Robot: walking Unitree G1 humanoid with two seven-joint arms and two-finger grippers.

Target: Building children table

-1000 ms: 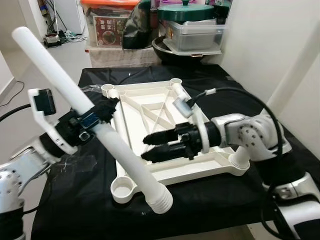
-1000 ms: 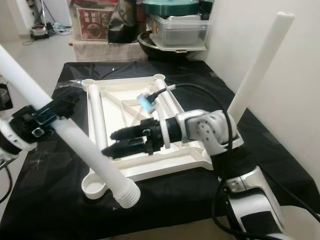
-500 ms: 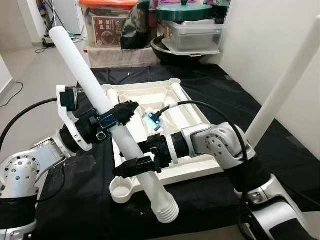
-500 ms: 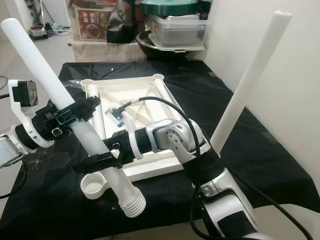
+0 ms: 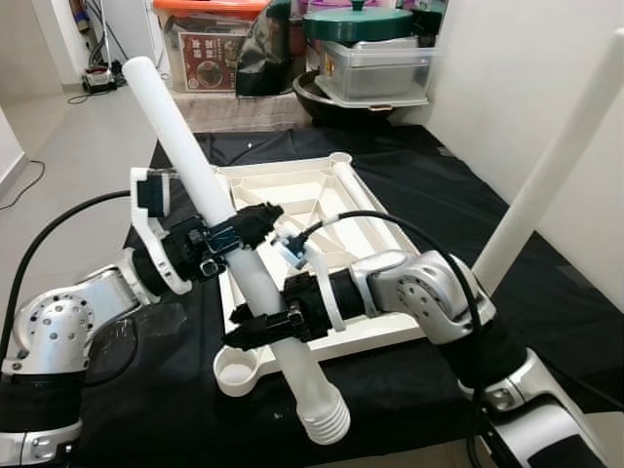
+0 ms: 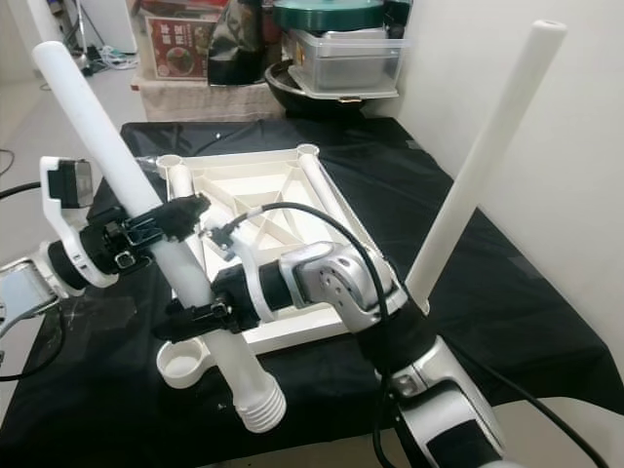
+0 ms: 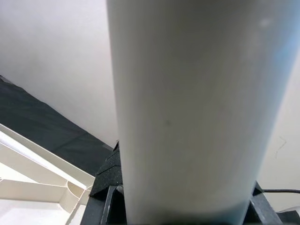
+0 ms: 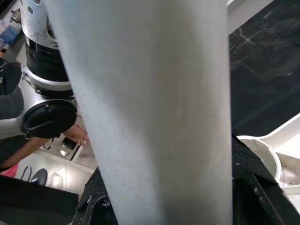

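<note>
A bench (image 5: 546,292) draped in black cloth takes up most of the room ahead. On it lies the white tabletop (image 5: 322,210), upside down, ribs showing, with round sockets at its corners; the near socket (image 5: 237,369) at 7 o'clock stands empty. At the tabletop's 4 o'clock corner one leg (image 6: 483,156) is already fitted and rises at a slant toward 1 o'clock, along the wall.

A second leg (image 5: 200,190), a long white tube, is held in the air over the tabletop's near left edge. It slants from its plain top at 11 o'clock down to its ribbed end (image 5: 327,421) at 6 o'clock, which hangs just beside the empty socket, not in it.

Both claws grasp this leg. The left claw (image 5: 244,226) is clenched on it about midway up, reaching in from 9 o'clock. The right claw (image 5: 255,330) is clenched on it lower down, its silver arm coming across from 3 o'clock over the tabletop. In each wrist view the tube fills the space between the black fingers (image 8: 101,201).

Beyond the bench, at 12 o'clock, stand a clear storage box (image 5: 375,68), a green lid (image 5: 359,19) on top of it and a box with an orange lid (image 5: 210,44).
</note>
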